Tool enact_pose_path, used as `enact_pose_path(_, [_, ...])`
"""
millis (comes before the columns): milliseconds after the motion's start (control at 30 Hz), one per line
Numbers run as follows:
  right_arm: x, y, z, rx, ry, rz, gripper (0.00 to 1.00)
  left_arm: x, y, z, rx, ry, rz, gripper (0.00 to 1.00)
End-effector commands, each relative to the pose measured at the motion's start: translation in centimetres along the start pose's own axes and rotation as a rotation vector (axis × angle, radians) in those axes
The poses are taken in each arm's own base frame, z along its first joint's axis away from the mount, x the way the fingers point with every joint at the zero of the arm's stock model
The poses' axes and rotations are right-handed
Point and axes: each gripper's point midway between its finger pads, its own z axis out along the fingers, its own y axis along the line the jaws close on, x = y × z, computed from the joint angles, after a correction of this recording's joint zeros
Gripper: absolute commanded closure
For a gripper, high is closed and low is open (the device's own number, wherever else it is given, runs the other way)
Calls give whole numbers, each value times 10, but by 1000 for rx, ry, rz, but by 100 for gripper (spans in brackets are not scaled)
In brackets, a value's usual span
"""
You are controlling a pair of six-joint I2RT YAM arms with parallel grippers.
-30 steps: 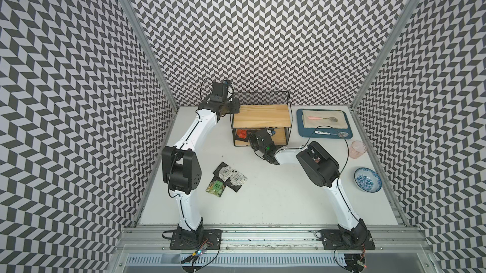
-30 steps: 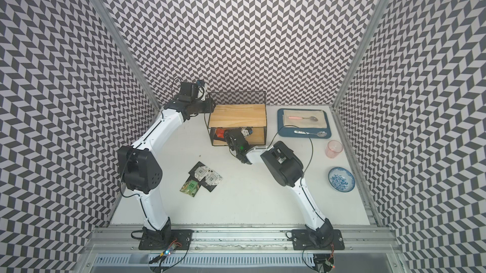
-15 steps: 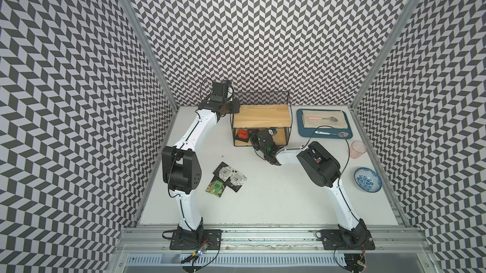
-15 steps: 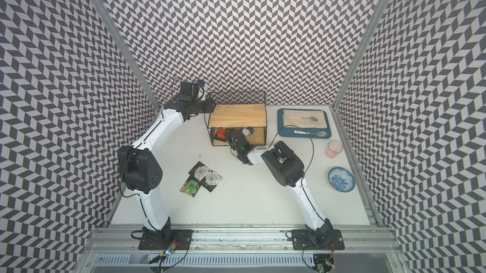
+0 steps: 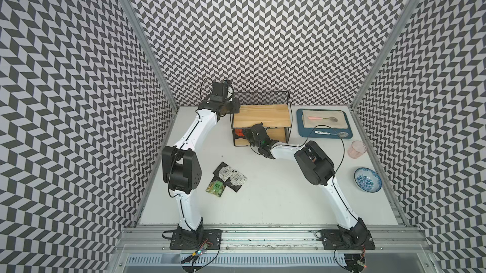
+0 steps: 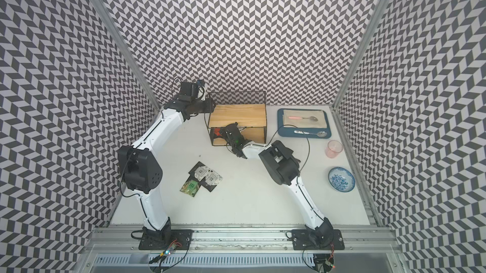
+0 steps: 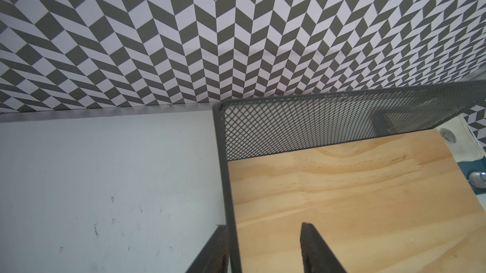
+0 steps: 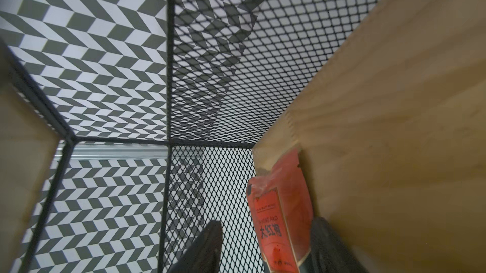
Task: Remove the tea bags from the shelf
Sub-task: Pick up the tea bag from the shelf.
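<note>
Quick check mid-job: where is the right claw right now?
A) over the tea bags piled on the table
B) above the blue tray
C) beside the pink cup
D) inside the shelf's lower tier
D: the right wrist view shows the right claw inside the shelf, with an orange-red tea bag between its open jaws.

right end effector (image 8: 267, 234), jaws slightly wider around tea bag (image 8: 278, 206)
</note>
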Motion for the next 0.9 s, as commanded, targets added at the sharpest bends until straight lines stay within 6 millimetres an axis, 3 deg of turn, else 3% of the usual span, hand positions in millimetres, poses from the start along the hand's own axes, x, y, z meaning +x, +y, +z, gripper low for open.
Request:
enact_pose_path(0, [44, -68, 4, 168, 133, -61, 44, 13, -2, 18, 7, 45, 11, 52])
enact_pose_path(267, [59, -64, 11, 181, 201, -90, 44, 14, -3, 19, 9, 47, 13, 52])
enact_pose_path(533, [72, -88, 11, 288, 250, -106, 47, 11, -4, 17, 4, 42, 13, 52])
enact_pose_path(767, [78, -91, 15, 311, 278, -108, 48, 13, -5, 18, 6, 45, 18, 52])
enact_pose_path(800, [76, -91, 16, 310, 274, -104, 50, 13, -5, 17, 5, 45, 18, 52])
enact_pose_path(867, [74, -89, 17, 293, 271, -95, 65, 13, -5, 16, 4, 44, 18, 52])
